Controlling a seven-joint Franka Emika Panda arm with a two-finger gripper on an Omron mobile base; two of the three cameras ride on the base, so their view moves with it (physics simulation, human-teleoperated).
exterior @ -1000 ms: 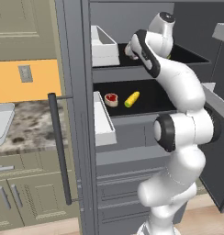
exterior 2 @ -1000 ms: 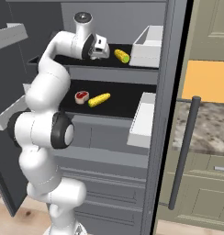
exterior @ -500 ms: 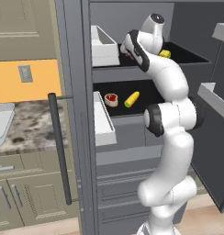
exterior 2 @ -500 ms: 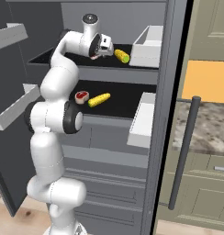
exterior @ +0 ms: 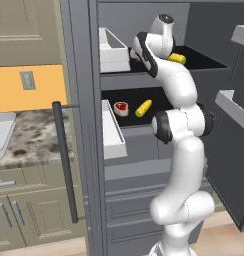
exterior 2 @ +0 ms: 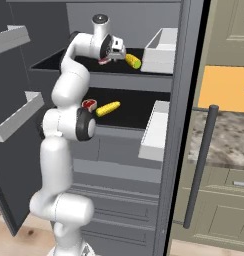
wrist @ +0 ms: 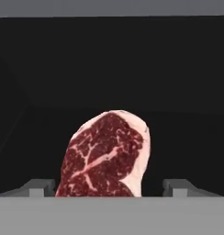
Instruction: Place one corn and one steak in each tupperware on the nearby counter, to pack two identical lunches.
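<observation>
Up close, steak between pincer tips, corn beside hand

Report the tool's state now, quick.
Tool: open, fingertips either side of the steak on the upper black shelf, not yet gripping it.

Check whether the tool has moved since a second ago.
Yes. The tool has pushed deeper over the upper shelf toward the steak, nearer the corn beside the white bin.
</observation>
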